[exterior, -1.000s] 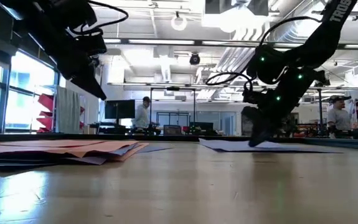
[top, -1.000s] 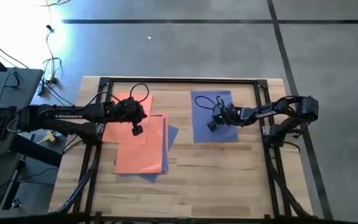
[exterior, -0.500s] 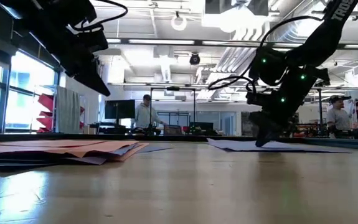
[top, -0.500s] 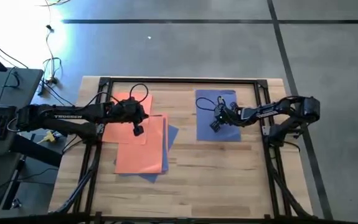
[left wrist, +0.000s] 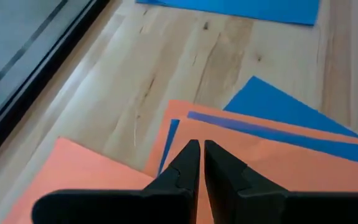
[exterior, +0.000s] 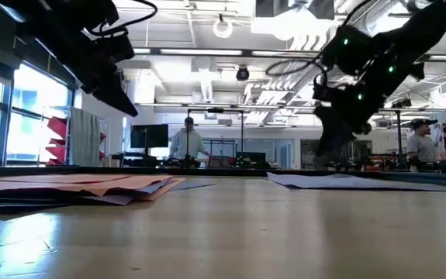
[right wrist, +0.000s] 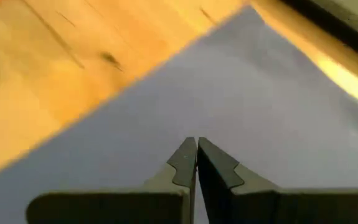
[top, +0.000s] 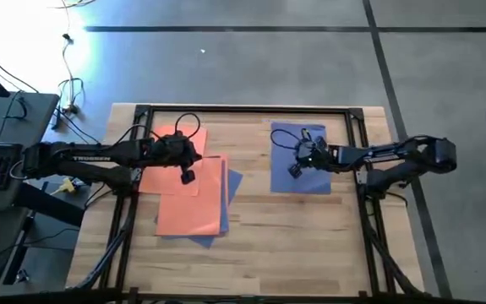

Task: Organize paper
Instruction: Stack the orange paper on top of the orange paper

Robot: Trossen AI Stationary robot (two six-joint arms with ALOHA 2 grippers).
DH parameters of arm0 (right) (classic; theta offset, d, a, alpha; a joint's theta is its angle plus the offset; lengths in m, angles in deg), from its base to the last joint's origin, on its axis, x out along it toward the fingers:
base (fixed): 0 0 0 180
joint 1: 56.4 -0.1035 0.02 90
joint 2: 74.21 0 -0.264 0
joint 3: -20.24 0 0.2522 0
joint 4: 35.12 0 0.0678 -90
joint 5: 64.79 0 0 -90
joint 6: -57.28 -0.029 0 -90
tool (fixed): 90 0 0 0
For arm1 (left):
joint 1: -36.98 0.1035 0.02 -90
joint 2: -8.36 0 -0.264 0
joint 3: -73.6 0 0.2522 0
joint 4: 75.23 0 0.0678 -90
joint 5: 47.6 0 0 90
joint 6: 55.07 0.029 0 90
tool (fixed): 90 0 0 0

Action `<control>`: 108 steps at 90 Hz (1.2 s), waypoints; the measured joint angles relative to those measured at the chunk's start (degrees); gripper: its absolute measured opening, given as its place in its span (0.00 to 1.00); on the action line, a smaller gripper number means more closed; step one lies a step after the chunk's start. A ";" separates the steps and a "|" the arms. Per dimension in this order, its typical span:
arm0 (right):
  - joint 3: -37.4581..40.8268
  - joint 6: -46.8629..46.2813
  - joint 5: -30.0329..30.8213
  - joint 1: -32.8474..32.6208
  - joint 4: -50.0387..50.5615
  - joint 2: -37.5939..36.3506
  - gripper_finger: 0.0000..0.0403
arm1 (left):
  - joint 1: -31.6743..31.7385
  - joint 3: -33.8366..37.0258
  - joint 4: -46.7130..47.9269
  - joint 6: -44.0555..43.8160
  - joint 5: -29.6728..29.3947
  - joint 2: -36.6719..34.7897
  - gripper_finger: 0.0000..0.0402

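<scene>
Several sheets of paper (top: 193,196), orange over blue, heaped in a loose overlapping pile on the wooden surface (top: 259,236). One more bluish-purple sheet (top: 302,160) flat and well apart from that pile, toward the right arm's side. Left end effector (left wrist: 198,154) above the pile, fingers pressed together, empty. Right end effector (right wrist: 196,152) just above the single sheet, fingers likewise closed, nothing between them. Beyond the surface, people (exterior: 185,143) standing in the room.
</scene>
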 joint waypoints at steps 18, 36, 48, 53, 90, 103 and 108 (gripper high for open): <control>-0.21 11.37 -13.78 -6.51 -18.26 1.68 0.09 | -0.04 -0.02 3.94 -2.87 0.41 -5.06 0.00; -4.98 28.31 -13.31 -16.67 -34.42 15.01 0.28 | -0.24 -0.07 9.94 -7.56 3.61 -7.51 0.00; -15.85 41.15 -11.92 -21.39 -33.91 26.55 0.39 | -1.67 -0.03 11.92 -11.01 4.59 -7.27 0.00; -21.30 46.71 -11.81 -22.76 -31.56 30.79 0.43 | -2.36 0.65 11.46 -12.25 4.61 -7.23 0.00; -45.96 71.74 -13.25 -24.89 -9.18 46.05 0.54 | -5.85 12.26 5.01 -20.34 9.17 -7.32 0.00; -47.61 75.00 -17.25 -24.89 -9.25 48.13 0.57 | -7.78 12.81 2.41 -21.96 13.07 -7.25 0.00; -48.03 75.54 -17.81 -24.89 -10.30 49.13 0.57 | -9.10 12.81 1.49 -22.03 14.96 -7.27 0.00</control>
